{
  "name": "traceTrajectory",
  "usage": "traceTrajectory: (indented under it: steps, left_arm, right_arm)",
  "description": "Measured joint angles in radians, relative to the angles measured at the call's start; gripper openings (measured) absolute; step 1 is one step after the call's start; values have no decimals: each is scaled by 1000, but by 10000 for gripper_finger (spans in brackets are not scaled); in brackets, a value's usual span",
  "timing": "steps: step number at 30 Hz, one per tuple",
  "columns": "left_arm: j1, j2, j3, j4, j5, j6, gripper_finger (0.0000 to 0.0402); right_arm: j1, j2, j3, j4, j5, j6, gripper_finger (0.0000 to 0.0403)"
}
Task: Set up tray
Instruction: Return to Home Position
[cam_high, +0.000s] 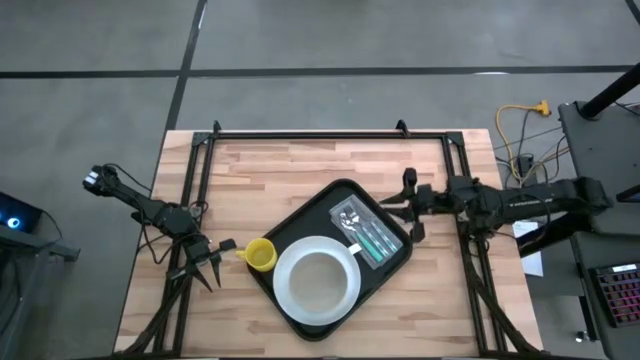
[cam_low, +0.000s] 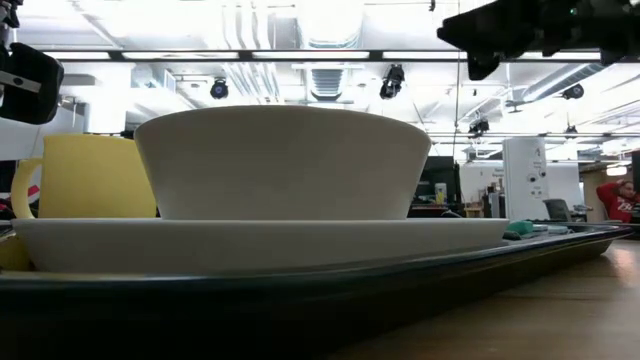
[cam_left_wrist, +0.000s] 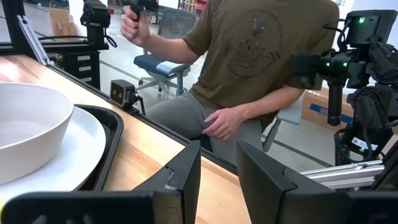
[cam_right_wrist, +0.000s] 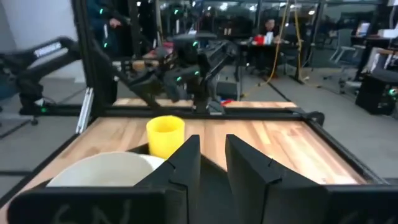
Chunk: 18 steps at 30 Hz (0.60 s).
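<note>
Black tray (cam_high: 318, 208) lies mid-frame on the counter (cam_high: 260, 170), holding a plate (cam_high: 281, 292), a bowl (cam_high: 320, 283) and cutlery (cam_high: 365, 232). Left gripper (cam_high: 220, 262) and right gripper (cam_high: 405, 207) are both spread.

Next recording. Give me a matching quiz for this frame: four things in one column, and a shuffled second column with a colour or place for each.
Things:
1. cup
2. bowl
3. cutlery
4. tray

Colour or place:
A. matte black
B. lying in a clear plastic pack
C. yellow
D. standing on the white plate

Pairs: 1-C, 2-D, 3-B, 4-A.
</note>
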Motion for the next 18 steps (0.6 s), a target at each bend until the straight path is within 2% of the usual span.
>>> traceTrajectory:
  steps: [5, 12, 18]
  left_arm:
    - [0, 0, 0, 0, 1, 0, 88]
    - [0, 0, 0, 0, 5, 0, 88]
    - [0, 0, 0, 0, 4, 0, 88]
  right_arm:
    - [-69, -89, -57, 11, -70, 21, 68]
    - [-5, -185, -165, 144, 123, 33, 68]
    - [63, -276, -194, 146, 144, -21, 68]
